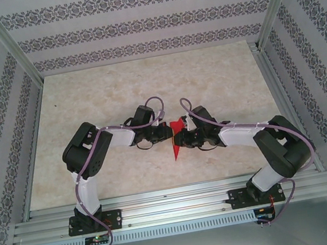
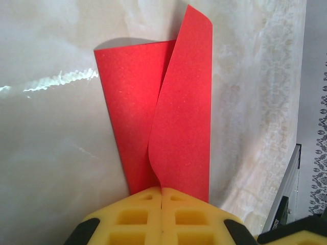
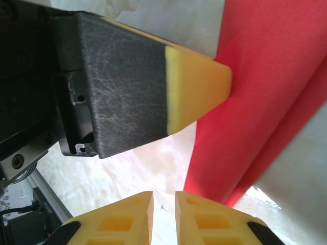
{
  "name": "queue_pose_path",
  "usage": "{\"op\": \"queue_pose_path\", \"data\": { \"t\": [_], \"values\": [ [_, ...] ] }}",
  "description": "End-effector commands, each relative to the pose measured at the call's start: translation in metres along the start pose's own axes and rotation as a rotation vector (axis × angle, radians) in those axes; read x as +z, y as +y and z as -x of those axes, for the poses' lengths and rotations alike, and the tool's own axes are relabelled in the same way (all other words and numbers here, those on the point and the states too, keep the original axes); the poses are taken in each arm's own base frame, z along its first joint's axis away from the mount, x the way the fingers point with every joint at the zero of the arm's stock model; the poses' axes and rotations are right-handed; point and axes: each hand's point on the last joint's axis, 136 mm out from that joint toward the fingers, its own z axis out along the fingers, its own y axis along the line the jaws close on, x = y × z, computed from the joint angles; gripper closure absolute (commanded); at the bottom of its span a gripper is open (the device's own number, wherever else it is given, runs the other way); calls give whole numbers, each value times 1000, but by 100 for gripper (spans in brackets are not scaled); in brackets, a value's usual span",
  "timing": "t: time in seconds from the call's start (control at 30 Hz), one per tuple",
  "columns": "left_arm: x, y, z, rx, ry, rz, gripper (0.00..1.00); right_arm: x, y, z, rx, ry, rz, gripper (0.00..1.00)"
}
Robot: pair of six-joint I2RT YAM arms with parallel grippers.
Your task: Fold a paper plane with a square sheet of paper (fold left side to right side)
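The red sheet of paper (image 1: 176, 143) is folded into a narrow piece that tapers to a point toward the near edge, and lies on the table between the two arms. My left gripper (image 1: 166, 133) is shut on it: in the left wrist view the yellow fingers (image 2: 138, 214) meet on the paper's (image 2: 176, 117) lower end, and two flaps rise apart above them. My right gripper (image 1: 183, 138) sits just right of the paper. In the right wrist view its jaws (image 3: 163, 204) stand a narrow gap apart with only table between them, and the paper (image 3: 255, 112) lies to their right.
The pale marble-look table (image 1: 145, 88) has free room behind and to both sides of the arms. An aluminium rail (image 1: 176, 202) runs along the near edge, and patterned walls (image 1: 135, 24) close in the back and sides. The left gripper's finger (image 3: 196, 87) hangs close above my right jaws.
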Motion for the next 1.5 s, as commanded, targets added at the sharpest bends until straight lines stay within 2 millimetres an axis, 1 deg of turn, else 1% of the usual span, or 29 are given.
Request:
{"op": "queue_pose_path", "data": {
  "t": [0.0, 0.43, 0.67, 1.33, 1.4, 1.47],
  "values": [
    [5, 9, 7, 18, -11, 11, 100, 4, 3, -1, -5, -7, 23, 81],
    [8, 13, 9, 8, -13, 25, 100, 19, 1, -1, 8, 4, 42, 82],
    [11, 14, 13, 4, -18, 31, 100, 25, -4, -2, 20, 4, 39, 83],
    [14, 20, 12, -9, -12, 47, 100, 37, -17, -3, 51, -3, 29, 82],
    [14, 20, 12, -9, -11, 45, 100, 39, -21, -4, 58, 1, 15, 82],
    [11, 18, 12, -1, -15, 44, 97, 40, -26, -8, 68, 15, -6, 83]
  ]
}}
